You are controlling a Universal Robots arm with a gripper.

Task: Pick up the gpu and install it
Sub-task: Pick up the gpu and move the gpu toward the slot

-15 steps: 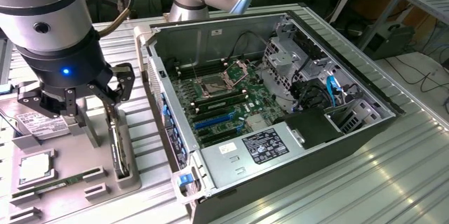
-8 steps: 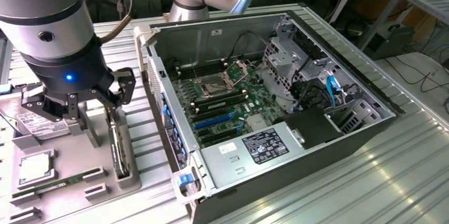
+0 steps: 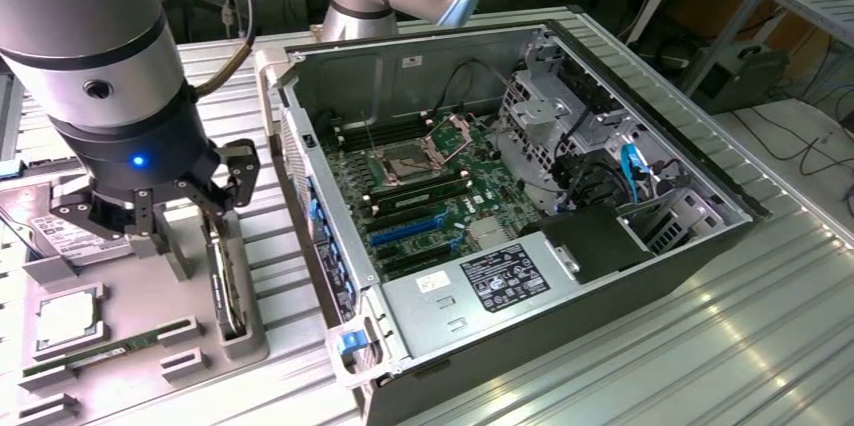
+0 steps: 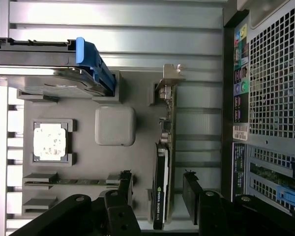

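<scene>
The gpu [image 4: 163,167] is a thin dark card with a silvery end bracket [image 4: 170,78]. It stands on edge in a slot of the grey holder tray [image 4: 137,98]. In the exterior view the gpu [image 3: 227,286] stands at the tray's edge nearest the computer case. My gripper [image 4: 157,192] is open, with one black finger on each side of the card's end, and neither finger visibly presses it. From outside, the gripper [image 3: 198,244] hangs just over the card's top edge.
The open computer case [image 3: 534,196] lies at the exterior view's right of the tray, its motherboard [image 3: 427,186] and blue slots [image 3: 407,231] exposed. The tray also holds a hard drive with a blue clip [image 4: 54,78], a processor [image 4: 50,141] and a memory stick [image 4: 73,182].
</scene>
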